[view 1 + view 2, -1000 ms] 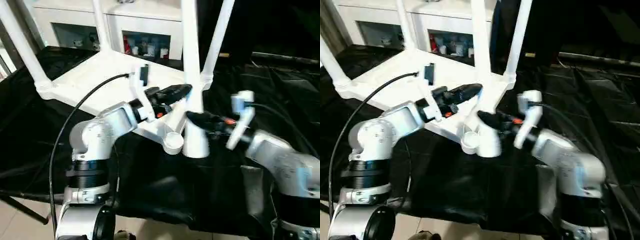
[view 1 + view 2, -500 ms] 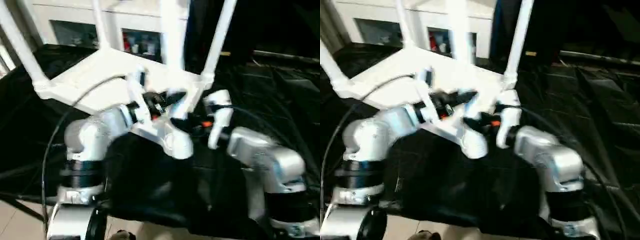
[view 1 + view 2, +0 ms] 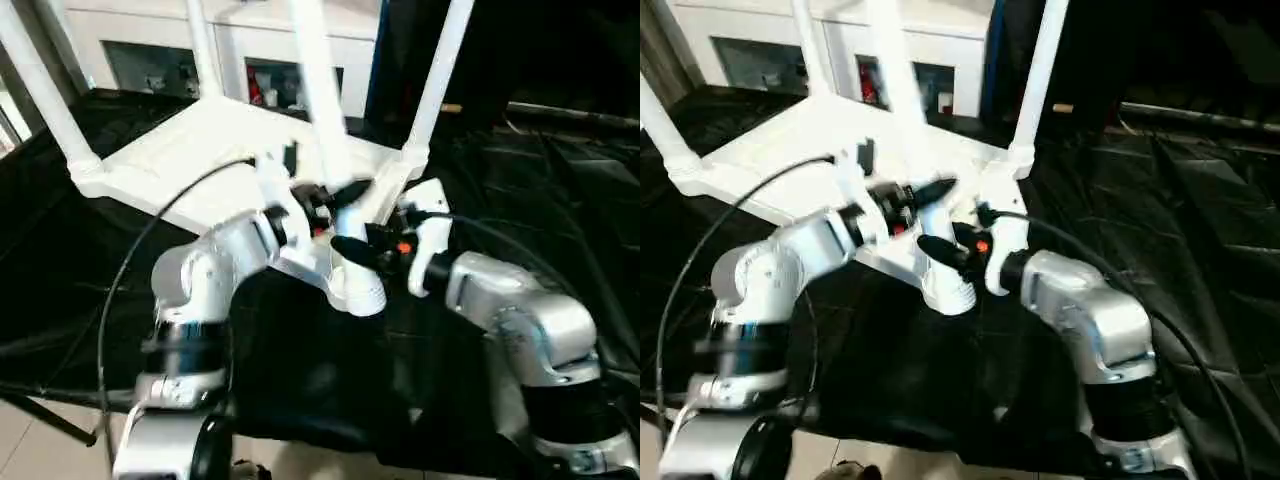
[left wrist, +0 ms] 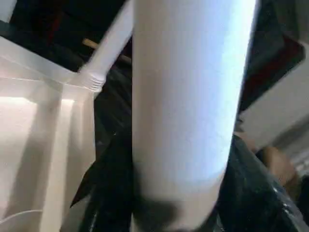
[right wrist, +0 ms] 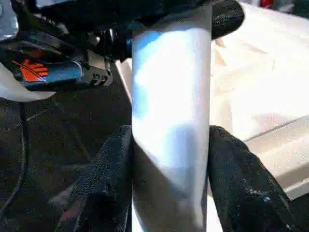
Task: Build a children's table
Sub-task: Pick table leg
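no readable text, labels or numbers

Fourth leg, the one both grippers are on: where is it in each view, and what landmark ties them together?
Left eye view: fourth leg, centre, leaning left toward the top, base at the tabletop's near corner.
Right eye view: left of centre, same lean.
Left wrist view: wide white tube up the middle.
Right wrist view: tube between black fingers.
Shared landmark: white tabletop.

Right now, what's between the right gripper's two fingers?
The fourth white leg of the children's table: in the right wrist view the right gripper has a black finger on each side of the tube, touching it, near the tabletop corner.
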Robot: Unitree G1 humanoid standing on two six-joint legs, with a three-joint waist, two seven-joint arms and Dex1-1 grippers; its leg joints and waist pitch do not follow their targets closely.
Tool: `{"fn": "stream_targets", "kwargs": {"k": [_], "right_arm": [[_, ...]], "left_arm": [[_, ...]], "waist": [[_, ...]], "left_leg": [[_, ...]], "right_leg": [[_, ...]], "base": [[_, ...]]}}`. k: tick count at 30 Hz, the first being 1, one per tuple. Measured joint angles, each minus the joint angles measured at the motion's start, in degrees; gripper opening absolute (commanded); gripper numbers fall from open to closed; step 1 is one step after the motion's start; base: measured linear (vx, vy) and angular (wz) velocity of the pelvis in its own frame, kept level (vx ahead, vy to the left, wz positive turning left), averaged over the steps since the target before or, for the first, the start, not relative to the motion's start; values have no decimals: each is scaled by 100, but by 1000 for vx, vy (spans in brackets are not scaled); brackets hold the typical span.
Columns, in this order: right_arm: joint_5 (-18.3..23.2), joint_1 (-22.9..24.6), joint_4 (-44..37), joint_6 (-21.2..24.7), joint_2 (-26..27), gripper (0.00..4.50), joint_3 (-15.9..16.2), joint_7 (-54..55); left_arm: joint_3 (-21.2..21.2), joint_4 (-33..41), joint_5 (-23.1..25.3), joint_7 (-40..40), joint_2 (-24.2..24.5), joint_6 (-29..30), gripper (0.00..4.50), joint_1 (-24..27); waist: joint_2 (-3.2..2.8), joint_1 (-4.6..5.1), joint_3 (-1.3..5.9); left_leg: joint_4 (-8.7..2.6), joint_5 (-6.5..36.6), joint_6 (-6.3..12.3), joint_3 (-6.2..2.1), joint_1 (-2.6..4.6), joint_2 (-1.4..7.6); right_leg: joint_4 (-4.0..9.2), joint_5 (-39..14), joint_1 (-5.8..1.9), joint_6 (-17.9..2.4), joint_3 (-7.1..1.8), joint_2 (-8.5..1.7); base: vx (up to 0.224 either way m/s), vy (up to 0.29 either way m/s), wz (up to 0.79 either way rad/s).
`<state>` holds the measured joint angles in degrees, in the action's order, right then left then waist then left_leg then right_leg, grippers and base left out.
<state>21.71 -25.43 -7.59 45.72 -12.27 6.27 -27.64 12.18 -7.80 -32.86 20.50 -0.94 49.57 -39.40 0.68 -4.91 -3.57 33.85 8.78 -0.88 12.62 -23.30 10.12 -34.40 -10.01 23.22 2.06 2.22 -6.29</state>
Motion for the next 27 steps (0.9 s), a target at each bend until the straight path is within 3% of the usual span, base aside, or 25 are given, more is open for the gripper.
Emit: {"fn": "stream_targets", "kwargs": {"k": [9,10,11,14,18,22,27], "right_arm": [[-156,-131,193,-145,253,184,124,191],[-148,-132,201,-156,285,219,123,206],[-79,-132,219,-152,344,254,73,184],[288,-185,280,-82,365,263,-172,6],[791,-270,128,342,-145,308,-390,-658],[1417,-237,78,908,-633,313,-515,-1454],[1671,-227,31,1221,-994,313,-413,-1938]], "left_arm": [[49,2,-11,-69,92,-39,186,4],[48,12,-14,-59,116,-34,186,4],[46,30,-24,1,188,-29,186,4],[-12,43,-121,251,338,35,186,15],[-377,114,-284,1141,820,177,186,29],[-642,337,-605,2154,1288,359,186,30],[-604,389,-866,2716,1417,373,186,-50]], "waist": [[17,-25,-2],[17,-22,-2],[17,-17,-3],[18,-18,-3],[35,-38,-1],[39,-34,0],[41,-36,-1]], "left_leg": [[1,0,1,0,-6,0],[1,0,1,0,-6,0],[1,0,1,0,-6,0],[2,0,1,0,-5,0],[4,0,1,0,-2,0],[5,-1,0,0,5,0],[6,-7,-11,0,15,0]], "right_leg": [[2,5,-1,-8,2,0],[2,5,0,-9,1,0],[1,6,0,-9,2,0],[0,7,0,-10,1,0],[-1,7,-5,-10,0,0],[-8,8,-6,-12,-1,0],[-28,8,-6,-14,-2,-1]], "base": [[0,0,0],[0,0,0],[0,0,0],[0,0,0],[0,0,0],[0,0,0],[0,0,0]]}}
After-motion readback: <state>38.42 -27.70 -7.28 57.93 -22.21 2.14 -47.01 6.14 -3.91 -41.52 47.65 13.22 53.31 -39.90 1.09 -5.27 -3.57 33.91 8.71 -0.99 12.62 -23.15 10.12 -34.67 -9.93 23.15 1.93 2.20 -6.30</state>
